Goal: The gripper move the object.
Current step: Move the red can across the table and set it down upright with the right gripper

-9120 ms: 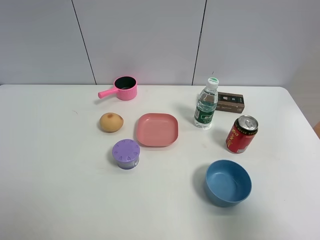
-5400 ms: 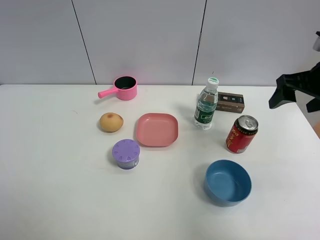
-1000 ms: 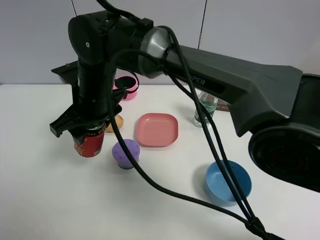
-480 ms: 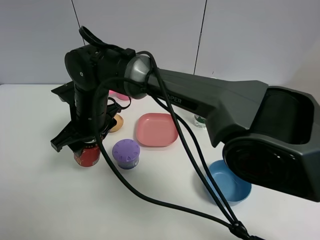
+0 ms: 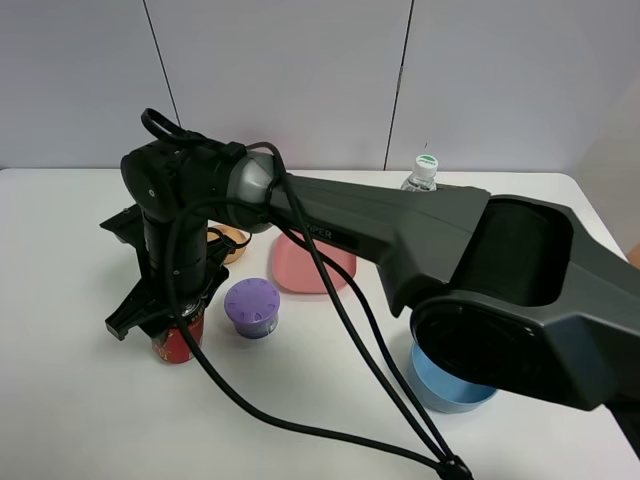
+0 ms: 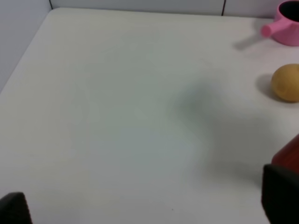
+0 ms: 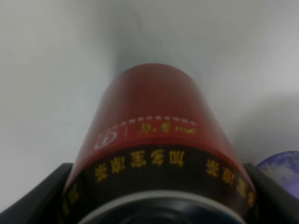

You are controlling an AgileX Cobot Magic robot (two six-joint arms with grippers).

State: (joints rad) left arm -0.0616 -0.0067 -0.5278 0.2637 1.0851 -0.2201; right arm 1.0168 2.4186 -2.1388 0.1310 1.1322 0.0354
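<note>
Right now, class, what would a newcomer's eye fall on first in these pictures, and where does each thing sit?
The huge dark arm dominates the high view, reaching from the right across the white table. On the left of that view, the right gripper grips the red can, just beside the purple container. In the right wrist view the can, with its yellow markings, fills the lower middle of the picture.

one each: can (image 5: 177, 343), bottle (image 5: 425, 168), bowl (image 5: 450, 392), plate (image 5: 290, 278), pot (image 6: 288, 21), purple container (image 5: 251, 306), yellow fruit (image 6: 286, 82).
</note>
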